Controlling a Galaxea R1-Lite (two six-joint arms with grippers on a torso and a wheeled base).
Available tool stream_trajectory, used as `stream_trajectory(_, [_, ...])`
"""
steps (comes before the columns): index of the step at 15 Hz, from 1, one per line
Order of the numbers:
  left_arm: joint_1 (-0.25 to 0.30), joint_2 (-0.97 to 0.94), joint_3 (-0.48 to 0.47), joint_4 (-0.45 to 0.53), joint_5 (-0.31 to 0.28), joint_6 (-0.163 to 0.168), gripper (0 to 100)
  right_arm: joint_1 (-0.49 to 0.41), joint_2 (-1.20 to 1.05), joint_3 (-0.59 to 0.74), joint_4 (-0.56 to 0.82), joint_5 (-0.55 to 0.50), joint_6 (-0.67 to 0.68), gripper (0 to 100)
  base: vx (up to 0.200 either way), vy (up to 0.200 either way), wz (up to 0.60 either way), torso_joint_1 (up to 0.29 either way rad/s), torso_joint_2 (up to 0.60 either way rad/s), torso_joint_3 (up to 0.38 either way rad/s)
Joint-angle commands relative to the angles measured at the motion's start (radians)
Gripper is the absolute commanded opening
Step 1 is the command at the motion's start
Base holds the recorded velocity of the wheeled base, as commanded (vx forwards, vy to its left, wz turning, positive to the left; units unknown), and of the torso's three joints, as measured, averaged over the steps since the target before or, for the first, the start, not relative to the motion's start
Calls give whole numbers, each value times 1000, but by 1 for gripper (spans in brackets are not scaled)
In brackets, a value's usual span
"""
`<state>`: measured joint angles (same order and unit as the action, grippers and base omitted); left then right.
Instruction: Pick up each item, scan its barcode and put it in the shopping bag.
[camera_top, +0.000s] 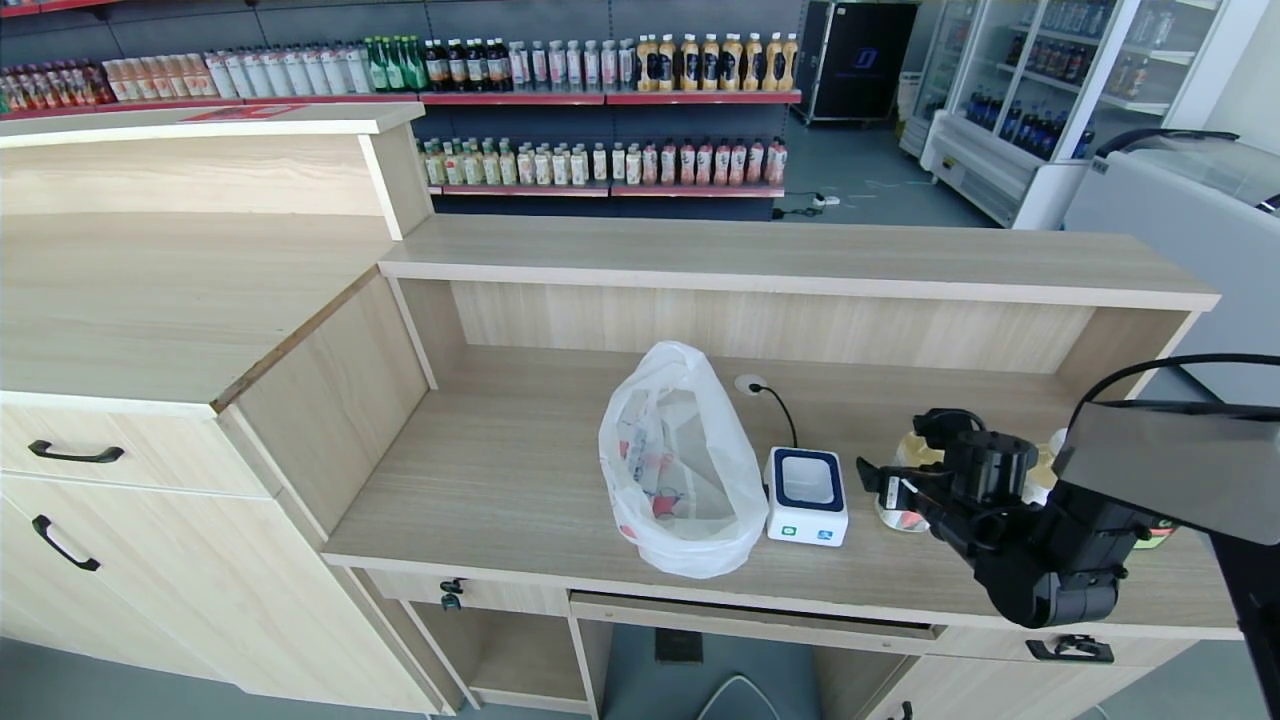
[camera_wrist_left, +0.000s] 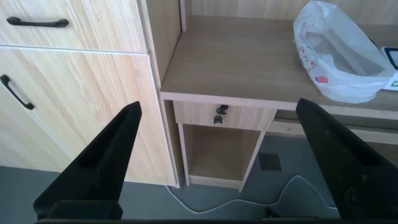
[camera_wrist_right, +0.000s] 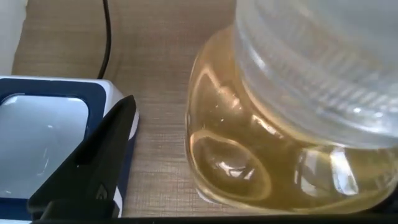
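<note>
Amber bottle (camera_wrist_right: 261, 143) at scanner's (camera_top: 806, 495) 3 o'clock, right end effector (camera_top: 888, 487) open beside it for grasp; shopping bag (camera_top: 680, 470) at 9 o'clock; left end effector (camera_wrist_left: 219, 106) open.

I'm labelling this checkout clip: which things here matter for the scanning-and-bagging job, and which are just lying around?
Job:
shopping bag
scanner
bottle of yellow drink

Just around:
shelves of drinks
fridge
cupboard drawers
</note>
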<state>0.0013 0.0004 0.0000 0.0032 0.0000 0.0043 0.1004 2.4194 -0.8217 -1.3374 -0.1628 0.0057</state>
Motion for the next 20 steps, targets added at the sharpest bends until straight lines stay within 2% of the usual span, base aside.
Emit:
stream_trajectory(1, [0,0,0,0,0,0,100,-5,18,-25,0,0,-6,100,0,0,0,0,0,0])
stream_trajectory(4, [0,0,0,0,0,-1,100,-16,29,-39,1,2,-33,100,0,0,0,0,0,0])
stream_trajectory(5, [0,0,0,0,0,0,100,-16,29,-39,1,2,-35,0,0,0,0,0,0,0])
stream_trajectory(14, [0,0,0,0,0,0,100,-11,9,-19,1,5,-76,0,0,0,0,0,0,0])
stream_trajectory(18, [0,0,0,0,0,-1,100,-15,-143,6,29,78,-12,0,0,0,0,0,0,0])
stream_trajectory(19, [0,0,0,0,0,0,100,-13,-322,26,193,149,69,0,0,0,0,0,0,0])
stream_trajectory(20, [0,0,0,0,0,0,100,-13,-407,24,287,189,102,0,0,0,0,0,0,0])
